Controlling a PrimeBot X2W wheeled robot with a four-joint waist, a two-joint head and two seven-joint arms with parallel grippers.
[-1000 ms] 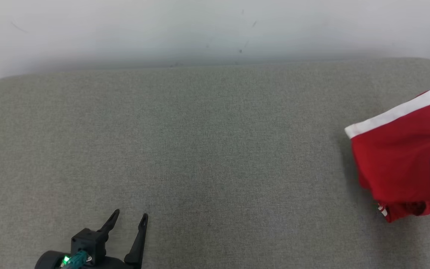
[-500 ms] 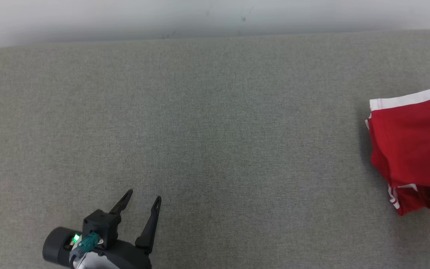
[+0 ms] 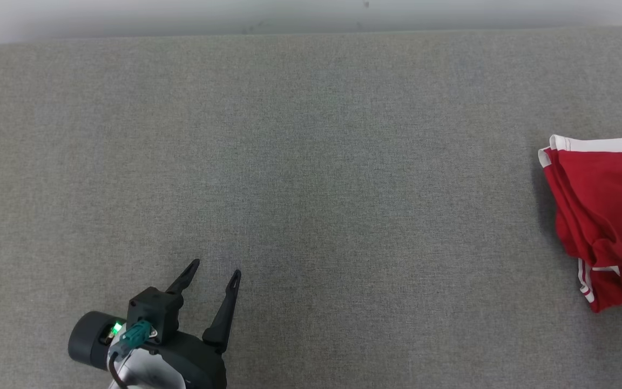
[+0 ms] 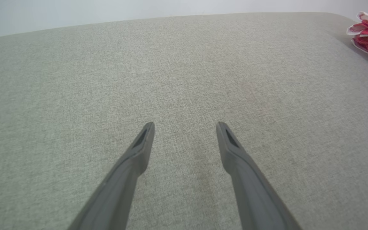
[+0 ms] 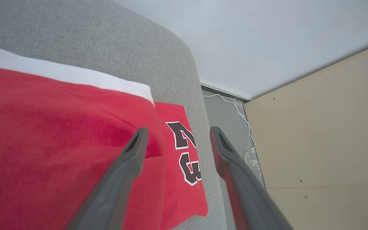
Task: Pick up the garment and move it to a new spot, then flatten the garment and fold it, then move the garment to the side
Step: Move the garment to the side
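The garment (image 3: 608,216), red with a white band, lies bunched in folds at the 3 o'clock edge of the head view, on the grey padded surface (image 3: 311,162). In the right wrist view it spreads from 9 o'clock to the centre, beneath the right gripper (image 5: 178,129). That gripper's two fingers stand wide apart with nothing pinched between them. The finger at 7 o'clock overlaps the red cloth, and the one at 5 o'clock points past the surface's rounded edge. Whether either finger touches the cloth cannot be told. The left gripper (image 3: 216,268) sits at 7 o'clock in the head view, well apart from the garment, its fingers likewise spread and empty over bare fabric.

The surface runs wide and bare from 9 o'clock across to the garment. Its far edge lies at 12 o'clock against a pale wall (image 3: 127,13). In the right wrist view the surface curves away just beside the garment, whose lower corner at 6 o'clock lies near that edge. Beyond it stand a beige panel (image 5: 324,127) and a thin white cable (image 5: 244,124).

The head view's 3 o'clock border cuts the garment off. Black lettering (image 5: 187,153) on a lower layer is partly covered by the upper fold and cannot be read whole.
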